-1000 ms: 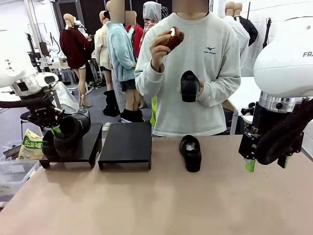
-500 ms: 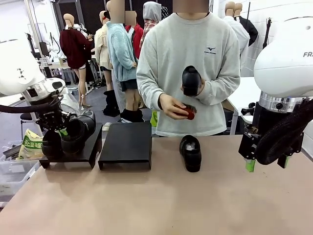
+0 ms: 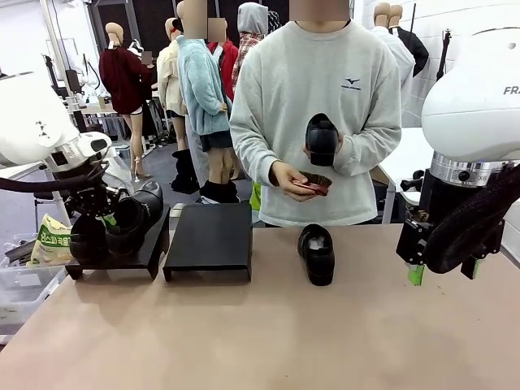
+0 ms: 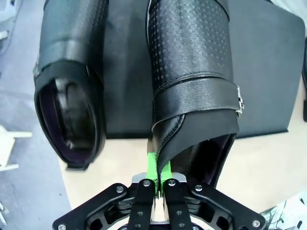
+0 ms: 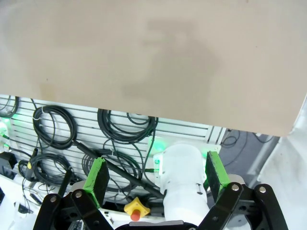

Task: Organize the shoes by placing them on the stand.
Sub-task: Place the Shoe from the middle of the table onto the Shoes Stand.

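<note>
Two perforated shoes [image 4: 192,62], one silver buckle [image 4: 238,101]

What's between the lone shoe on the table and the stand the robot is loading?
In the front view, a second black stand lies between the lone shoe and the loaded stand.

A yellow-green printed bag [image 3: 50,240] (perhaps snacks) sits near a clear bin [image 3: 20,286] beside the tan table [image 3: 260,341].
</note>
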Controlling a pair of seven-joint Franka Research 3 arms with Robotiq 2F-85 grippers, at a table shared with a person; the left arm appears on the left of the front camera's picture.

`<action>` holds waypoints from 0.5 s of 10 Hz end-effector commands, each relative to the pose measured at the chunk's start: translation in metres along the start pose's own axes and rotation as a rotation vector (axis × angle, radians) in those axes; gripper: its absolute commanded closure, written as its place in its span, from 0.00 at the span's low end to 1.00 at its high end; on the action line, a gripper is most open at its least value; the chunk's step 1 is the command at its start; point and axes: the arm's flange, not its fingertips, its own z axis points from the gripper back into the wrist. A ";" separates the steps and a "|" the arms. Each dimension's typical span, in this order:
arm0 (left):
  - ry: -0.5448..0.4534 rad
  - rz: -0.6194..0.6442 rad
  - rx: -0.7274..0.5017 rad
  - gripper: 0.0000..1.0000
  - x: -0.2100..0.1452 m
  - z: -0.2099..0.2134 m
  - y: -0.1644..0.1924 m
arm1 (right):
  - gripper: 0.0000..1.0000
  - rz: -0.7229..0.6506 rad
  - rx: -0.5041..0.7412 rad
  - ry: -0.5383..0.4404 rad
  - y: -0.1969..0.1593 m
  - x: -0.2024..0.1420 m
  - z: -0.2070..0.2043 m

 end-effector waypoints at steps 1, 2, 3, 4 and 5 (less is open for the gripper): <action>-0.064 -0.024 -0.033 1.00 0.019 -0.012 0.009 | 0.00 0.004 0.005 0.002 0.001 0.003 0.002; -0.083 -0.025 -0.029 1.00 0.022 -0.018 0.010 | 0.00 0.004 0.005 0.002 0.001 0.003 0.002; -0.089 -0.010 -0.030 1.00 0.026 -0.023 0.014 | 0.00 0.004 0.005 0.002 0.001 0.003 0.002; -0.085 0.006 -0.052 1.00 0.028 -0.027 0.017 | 0.00 0.004 0.005 0.002 0.001 0.003 0.002; -0.085 0.022 -0.063 1.00 0.027 -0.027 0.017 | 0.00 0.004 0.005 0.002 0.001 0.003 0.002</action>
